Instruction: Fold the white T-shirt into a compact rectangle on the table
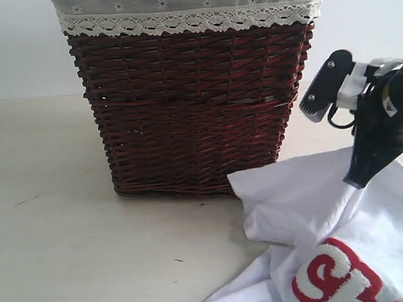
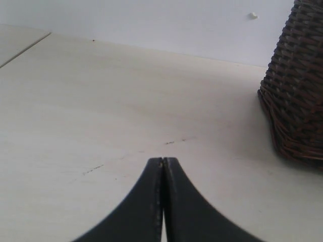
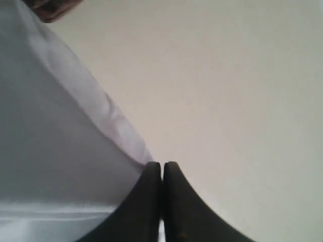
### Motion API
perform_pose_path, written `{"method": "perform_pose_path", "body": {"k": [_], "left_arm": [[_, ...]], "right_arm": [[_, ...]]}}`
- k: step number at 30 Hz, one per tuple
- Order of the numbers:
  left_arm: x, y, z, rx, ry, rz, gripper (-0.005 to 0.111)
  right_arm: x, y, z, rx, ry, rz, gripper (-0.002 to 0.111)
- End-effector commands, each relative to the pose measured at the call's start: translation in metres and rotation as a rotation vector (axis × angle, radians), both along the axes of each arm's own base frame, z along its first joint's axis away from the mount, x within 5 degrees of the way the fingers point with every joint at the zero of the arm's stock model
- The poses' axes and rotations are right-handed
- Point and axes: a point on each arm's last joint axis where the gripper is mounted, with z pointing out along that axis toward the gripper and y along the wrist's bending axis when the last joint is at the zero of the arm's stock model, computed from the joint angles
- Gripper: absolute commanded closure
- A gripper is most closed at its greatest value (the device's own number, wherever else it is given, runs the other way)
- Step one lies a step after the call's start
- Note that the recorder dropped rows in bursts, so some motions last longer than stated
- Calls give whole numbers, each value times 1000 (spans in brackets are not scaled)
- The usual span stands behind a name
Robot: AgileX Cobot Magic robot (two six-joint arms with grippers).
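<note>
The white T-shirt lies crumpled on the table at the lower right, with part of its red-outlined lettering facing up. My right gripper points down at the shirt's raised edge, and a fold of cloth runs up to its tip. In the right wrist view the jaws are pressed together at the hem of the T-shirt. My left gripper is shut with nothing in it, well above the bare table. It is outside the exterior view.
A tall dark brown wicker basket with a lace-trimmed grey liner stands at the back centre, just behind the shirt. The basket also shows beside my left gripper. A white wall backs the table.
</note>
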Motion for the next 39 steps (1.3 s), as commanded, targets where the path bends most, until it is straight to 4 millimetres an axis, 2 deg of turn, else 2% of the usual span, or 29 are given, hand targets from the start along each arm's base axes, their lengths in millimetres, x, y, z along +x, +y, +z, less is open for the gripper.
{"method": "perform_pose_path", "body": {"k": [1, 8, 11, 15, 18, 21, 23, 25, 28, 30, 34, 37, 39], "left_arm": [[0, 0, 1, 1, -12, -3, 107], [0, 0, 1, 1, -12, -3, 107], [0, 0, 1, 1, -12, -3, 107], [0, 0, 1, 1, -12, -3, 107], [0, 0, 1, 1, -12, -3, 107], [0, 0, 1, 1, -12, -3, 107], [0, 0, 1, 1, -12, -3, 107], [0, 0, 1, 1, -12, -3, 107], [0, 0, 1, 1, -12, -3, 107], [0, 0, 1, 1, -12, -3, 107], [0, 0, 1, 1, -12, -3, 107], [0, 0, 1, 1, -12, -3, 107], [0, 0, 1, 1, -12, -3, 107]], "right_arm": [[5, -28, 15, -30, -100, -171, 108], [16, -71, 22, 74, -299, -574, 108], [20, -87, 27, 83, -375, -636, 108], [25, -98, 28, 178, -424, -668, 108], [36, -107, 27, 315, -463, -716, 108], [49, -110, 19, 359, -429, -728, 108], [58, -108, 12, 355, -383, -725, 101], [66, -107, 11, 356, -338, -732, 86], [73, -102, 26, 443, -337, -744, 62], [73, -96, 44, 497, -365, -716, 55], [58, -73, 89, 627, -425, -595, 59], [37, -41, 112, 713, -397, -419, 78], [14, -18, 128, 753, -361, -271, 94]]}}
